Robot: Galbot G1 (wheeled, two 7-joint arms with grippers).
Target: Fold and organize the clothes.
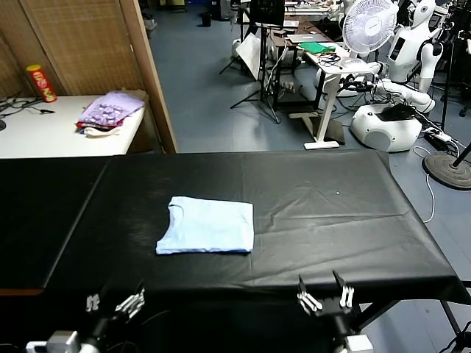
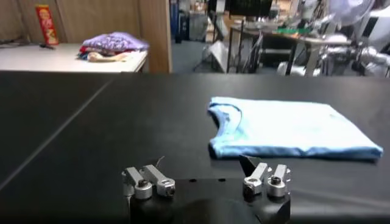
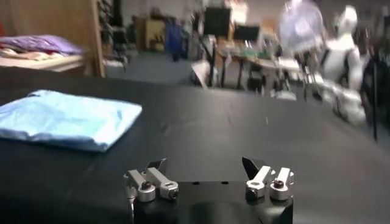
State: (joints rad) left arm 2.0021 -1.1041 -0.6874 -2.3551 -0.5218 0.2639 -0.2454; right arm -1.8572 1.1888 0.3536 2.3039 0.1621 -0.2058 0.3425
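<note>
One pale light-blue T-shirt (image 1: pixel 207 226) folded flat on black-covered table (image 1: pixel 331 220). Both left gripper (image 1: pixel 115 302) and right gripper (image 1: pixel 322 293) spread wide, empty, at near edge.

I can't read any text, brand, number or sign here. The red and yellow can (image 1: pixel 41 82) at the far edge of the white side surface (image 1: pixel 44 132) carries printing, but it's too small to read.
</note>
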